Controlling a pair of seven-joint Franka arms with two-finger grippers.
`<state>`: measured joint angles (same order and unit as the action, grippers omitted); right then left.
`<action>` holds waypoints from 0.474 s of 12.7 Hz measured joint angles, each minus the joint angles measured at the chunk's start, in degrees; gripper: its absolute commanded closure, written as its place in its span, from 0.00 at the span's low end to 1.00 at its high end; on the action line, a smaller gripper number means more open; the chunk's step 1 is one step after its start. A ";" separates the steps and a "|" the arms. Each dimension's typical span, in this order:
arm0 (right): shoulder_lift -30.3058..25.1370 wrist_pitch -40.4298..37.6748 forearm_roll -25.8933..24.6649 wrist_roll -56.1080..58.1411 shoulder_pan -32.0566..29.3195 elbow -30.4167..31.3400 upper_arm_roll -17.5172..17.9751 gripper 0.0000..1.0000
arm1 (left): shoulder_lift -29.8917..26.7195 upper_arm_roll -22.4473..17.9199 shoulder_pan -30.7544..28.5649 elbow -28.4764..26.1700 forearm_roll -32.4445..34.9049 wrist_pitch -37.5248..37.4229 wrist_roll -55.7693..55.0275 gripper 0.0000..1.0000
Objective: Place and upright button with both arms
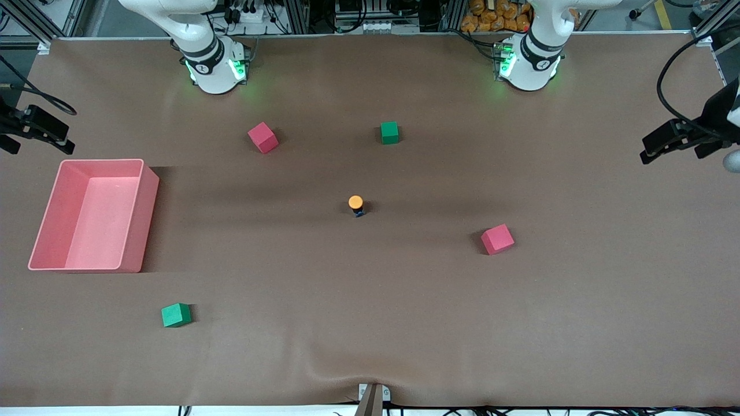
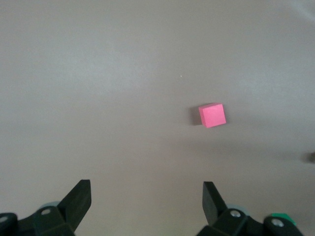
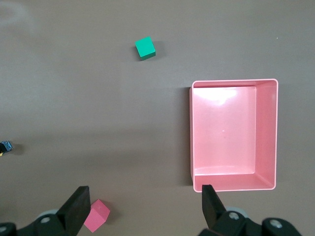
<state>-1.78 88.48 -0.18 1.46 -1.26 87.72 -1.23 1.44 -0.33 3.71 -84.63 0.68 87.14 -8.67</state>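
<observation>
The button (image 1: 356,205) stands in the middle of the table, orange cap up, black body and blue base below it. Only its edge shows in the right wrist view (image 3: 5,147). My left gripper (image 1: 665,144) hangs open and empty high over the left arm's end of the table. In its wrist view the open fingers (image 2: 78,199) frame bare table. My right gripper (image 1: 43,130) hangs open and empty high over the right arm's end, above the pink bin (image 1: 144,196). Its open fingers (image 3: 78,206) also show in the right wrist view. Neither gripper is near the button.
A pink cube (image 1: 497,238) lies toward the left arm's end and shows in the left wrist view (image 2: 212,115). Another pink cube (image 1: 263,137) and a green cube (image 1: 389,132) lie near the bases. A second green cube (image 1: 176,315) lies nearest the camera. The bin (image 3: 266,93) looks empty.
</observation>
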 measured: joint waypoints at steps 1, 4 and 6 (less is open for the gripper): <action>0.00 0.00 0.00 0.00 -0.02 0.00 0.00 0.00 | -0.69 0.61 -0.38 -0.73 0.00 0.01 0.00 0.00; 0.00 -0.08 0.00 0.00 -0.65 0.00 -0.02 0.00 | -1.53 1.46 -1.13 -2.00 -0.05 0.01 0.74 0.00; 0.00 -0.10 0.00 0.00 -0.77 0.00 -0.01 0.00 | -2.44 1.67 -1.15 -3.23 -0.05 -0.02 2.32 0.00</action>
<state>-1.77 88.38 -0.17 1.46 -2.03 87.72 -1.24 -1.00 1.34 2.56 -87.86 0.63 87.13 -6.35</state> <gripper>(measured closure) 0.000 0.000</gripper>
